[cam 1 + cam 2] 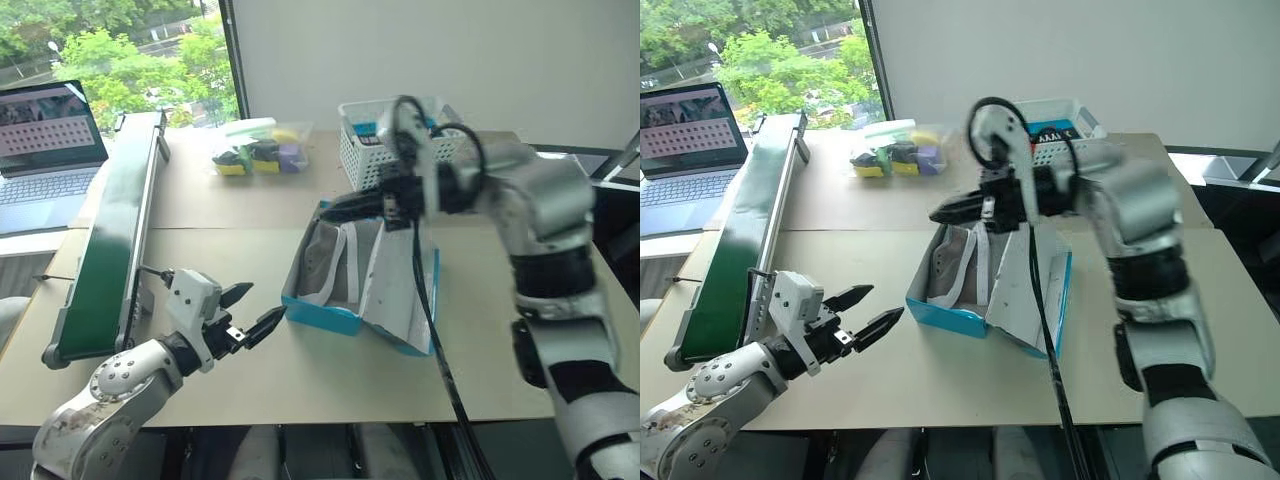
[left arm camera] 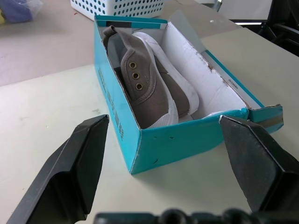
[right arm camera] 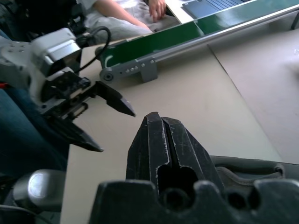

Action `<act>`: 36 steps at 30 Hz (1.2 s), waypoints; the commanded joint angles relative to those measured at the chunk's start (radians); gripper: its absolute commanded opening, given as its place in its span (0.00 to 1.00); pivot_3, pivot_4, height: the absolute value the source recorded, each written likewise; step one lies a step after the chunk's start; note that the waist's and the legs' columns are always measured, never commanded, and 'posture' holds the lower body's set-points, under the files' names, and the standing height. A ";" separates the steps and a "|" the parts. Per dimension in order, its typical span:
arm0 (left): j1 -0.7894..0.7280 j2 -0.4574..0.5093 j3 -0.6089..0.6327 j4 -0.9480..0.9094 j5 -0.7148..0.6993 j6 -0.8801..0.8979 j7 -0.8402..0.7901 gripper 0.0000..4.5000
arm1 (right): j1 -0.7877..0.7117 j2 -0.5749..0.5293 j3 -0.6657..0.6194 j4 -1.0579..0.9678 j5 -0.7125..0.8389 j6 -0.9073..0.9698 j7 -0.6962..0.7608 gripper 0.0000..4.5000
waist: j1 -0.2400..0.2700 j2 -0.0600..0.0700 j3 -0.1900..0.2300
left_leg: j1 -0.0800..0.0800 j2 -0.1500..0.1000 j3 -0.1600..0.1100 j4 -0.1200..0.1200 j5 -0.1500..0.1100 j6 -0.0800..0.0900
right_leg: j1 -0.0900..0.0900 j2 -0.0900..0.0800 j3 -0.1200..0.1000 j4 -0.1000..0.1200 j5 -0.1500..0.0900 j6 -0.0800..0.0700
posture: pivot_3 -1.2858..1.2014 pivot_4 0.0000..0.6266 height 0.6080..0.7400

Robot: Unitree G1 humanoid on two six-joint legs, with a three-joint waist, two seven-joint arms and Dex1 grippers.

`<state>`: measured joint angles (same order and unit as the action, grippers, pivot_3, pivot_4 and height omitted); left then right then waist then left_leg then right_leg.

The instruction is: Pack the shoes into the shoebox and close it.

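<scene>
The blue shoebox (image 1: pixel 322 313) stands open in the middle of the table. Both grey shoes (image 2: pixel 140 79) lie side by side inside it. Its lid (image 1: pixel 395 290) hangs outward on the right, white inner side up. My right gripper (image 1: pixel 332 210) hovers above the box's far end, pointing left, its fingers (image 3: pixel 154 126) pressed together with nothing between them. My left gripper (image 1: pixel 265 301) stands open just off the box's near left corner, clear of the cardboard, with nothing between its fingers (image 2: pixel 84 158).
A white lattice basket (image 1: pixel 385 140) stands behind the box. A green conveyor (image 1: pixel 110 240) runs along the left, with a laptop (image 1: pixel 45 150) beyond it. A clear bag of coloured items (image 1: pixel 260 150) lies at the back. A black cable (image 1: pixel 430 310) hangs across the lid. A person (image 3: pixel 131 14) sits past the conveyor.
</scene>
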<state>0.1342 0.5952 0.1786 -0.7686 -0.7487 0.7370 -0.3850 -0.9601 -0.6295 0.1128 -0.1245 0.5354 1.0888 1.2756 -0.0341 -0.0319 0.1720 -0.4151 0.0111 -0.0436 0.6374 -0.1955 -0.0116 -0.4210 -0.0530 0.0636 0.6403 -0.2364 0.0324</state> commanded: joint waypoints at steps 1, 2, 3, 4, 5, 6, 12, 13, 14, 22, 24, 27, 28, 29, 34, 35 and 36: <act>0.000 0.056 0.034 0.000 0.000 -0.034 -0.085 0.90 | 0.172 -0.122 -0.074 -0.199 0.164 0.103 0.066 0.01 | -0.001 0.000 0.000 | 0.000 0.000 0.001 0.001 0.000 0.000 | -0.001 0.000 0.001 0.001 0.000 0.000 | 0.52 0.24 0.98; 0.003 0.078 0.039 0.008 0.004 -0.036 -0.115 0.90 | 0.240 -0.156 -0.081 -0.253 0.192 0.121 0.062 0.01 | 0.000 0.000 0.000 | 0.000 0.000 0.001 0.001 0.000 0.000 | -0.001 0.000 0.001 0.001 0.000 0.000 | 0.52 0.24 0.98; 0.005 0.097 0.043 0.017 0.006 -0.039 -0.140 0.90 | 0.302 -0.186 -0.078 -0.303 0.207 0.133 0.048 0.01 | 0.002 0.000 0.000 | 0.000 0.000 0.001 0.001 0.000 0.001 | 0.000 0.000 0.001 0.001 -0.001 -0.001 | 0.52 0.24 0.98; 0.007 0.111 0.047 0.030 0.007 -0.044 -0.162 0.90 | 0.358 -0.212 -0.061 -0.348 0.199 0.125 0.025 0.01 | -0.001 0.001 0.001 | 0.000 0.000 0.001 0.001 0.000 0.001 | -0.001 0.000 0.001 0.001 -0.001 -0.001 | 0.52 0.24 0.98; 0.007 0.127 0.048 0.044 0.012 -0.050 -0.184 0.90 | 0.414 -0.233 -0.037 -0.385 0.178 0.119 -0.011 0.01 | -0.004 0.002 0.000 | 0.000 0.000 0.003 0.001 0.000 0.001 | -0.001 0.000 0.002 0.002 -0.001 -0.001 | 0.52 0.24 0.98; 0.007 0.137 0.048 0.054 0.016 -0.054 -0.199 0.90 | 0.452 -0.247 -0.021 -0.411 0.164 0.113 -0.038 0.01 | -0.007 0.001 0.000 | 0.001 0.001 0.004 0.001 0.000 0.001 | -0.001 0.000 0.002 0.002 -0.001 0.000 | 0.52 0.24 0.98; -0.058 0.170 0.028 0.120 0.033 -0.070 -0.279 0.90 | 0.673 -0.183 -0.029 -0.447 0.043 0.150 -0.362 0.01 | -0.003 0.001 0.000 | 0.003 0.002 0.007 0.003 0.000 0.001 | 0.000 0.001 0.003 0.002 -0.006 0.006 | 0.52 0.24 0.98; -0.063 0.172 0.027 0.128 0.036 -0.075 -0.292 0.90 | 0.690 -0.154 -0.052 -0.445 0.039 0.172 -0.414 0.01 | -0.002 0.001 0.000 | 0.002 0.002 0.007 0.004 0.000 0.001 | 0.000 0.001 0.004 0.002 -0.006 0.006 | 0.52 0.24 0.98; -0.066 0.176 0.027 0.137 0.043 -0.082 -0.308 0.90 | 0.705 -0.128 -0.068 -0.442 0.027 0.187 -0.466 0.01 | 0.000 0.000 0.000 | 0.001 0.002 0.007 0.004 0.000 0.001 | -0.001 0.001 0.004 0.002 -0.006 0.007 | 0.52 0.24 0.98; -0.114 0.227 0.007 0.347 0.173 -0.281 -0.510 0.90 | 0.942 0.092 -0.133 -0.444 -0.121 0.168 -0.835 0.01 | 0.005 -0.001 -0.001 | 0.000 0.002 0.008 0.004 -0.001 0.001 | -0.002 0.003 0.006 0.002 -0.004 0.004 | 0.52 0.24 0.98; -0.148 0.226 -0.013 0.428 0.224 -0.354 -0.549 0.90 | 1.001 0.185 -0.174 -0.424 -0.162 0.133 -0.930 0.01 | 0.006 -0.001 -0.001 | 0.000 0.003 0.008 0.004 -0.001 0.001 | -0.002 0.003 0.006 0.002 -0.004 0.004 | 0.52 0.24 0.98; -0.186 0.219 -0.039 0.492 0.259 -0.399 -0.586 0.90 | 1.050 0.323 -0.285 -0.376 -0.199 0.076 -1.053 0.01 | 0.000 -0.005 -0.004 | 0.003 0.005 0.008 0.004 -0.001 0.001 | 0.001 0.004 0.006 0.001 -0.006 0.007 | 0.52 0.24 0.98; -0.197 0.215 -0.046 0.502 0.265 -0.404 -0.592 0.90 | 1.059 0.365 -0.319 -0.360 -0.211 0.049 -1.095 0.01 | -0.002 -0.005 -0.004 | 0.004 0.005 0.009 0.004 -0.001 0.001 | 0.002 0.005 0.006 0.001 -0.005 0.007 | 0.52 0.24 0.98; -0.206 0.211 -0.052 0.508 0.268 -0.407 -0.597 0.90 | 1.065 0.405 -0.353 -0.345 -0.211 0.029 -1.127 0.01 | -0.003 -0.006 -0.004 | 0.004 0.005 0.009 0.005 -0.001 0.001 | 0.002 0.004 0.007 0.001 -0.005 0.007 | 0.52 0.24 0.98; -0.235 0.188 -0.079 0.520 0.284 -0.410 -0.598 0.90 | 1.059 0.596 -0.521 -0.251 -0.169 -0.084 -1.271 0.01 | -0.002 -0.008 -0.007 | 0.008 0.005 0.011 0.005 0.000 0.001 | 0.005 0.000 0.007 0.001 -0.005 0.007 | 0.52 0.24 0.98; -0.238 0.184 -0.083 0.520 0.286 -0.409 -0.596 0.90 | 1.048 0.639 -0.561 -0.228 -0.144 -0.104 -1.289 0.01 | -0.002 -0.009 -0.008 | 0.009 0.006 0.011 0.005 0.000 0.001 | 0.005 0.000 0.006 0.001 -0.005 0.007 | 0.52 0.24 0.98; -0.239 0.180 -0.085 0.517 0.287 -0.407 -0.594 0.90 | 1.035 0.674 -0.592 -0.208 -0.117 -0.122 -1.298 0.01 | -0.002 -0.010 -0.008 | 0.009 0.006 0.011 0.005 0.000 0.001 | 0.007 0.000 0.006 0.001 -0.005 0.008 | 0.52 0.24 0.98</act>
<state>-0.0857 0.7793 0.0935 -0.2356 -0.4698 0.3451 -0.9781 0.0714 0.0208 -0.3642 -0.4131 0.4200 1.0052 0.0656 -0.0360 -0.0422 0.1636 -0.4055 0.0172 -0.0326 0.6422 -0.1960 -0.0108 -0.4136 -0.0541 0.0699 0.6406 -0.2410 0.0399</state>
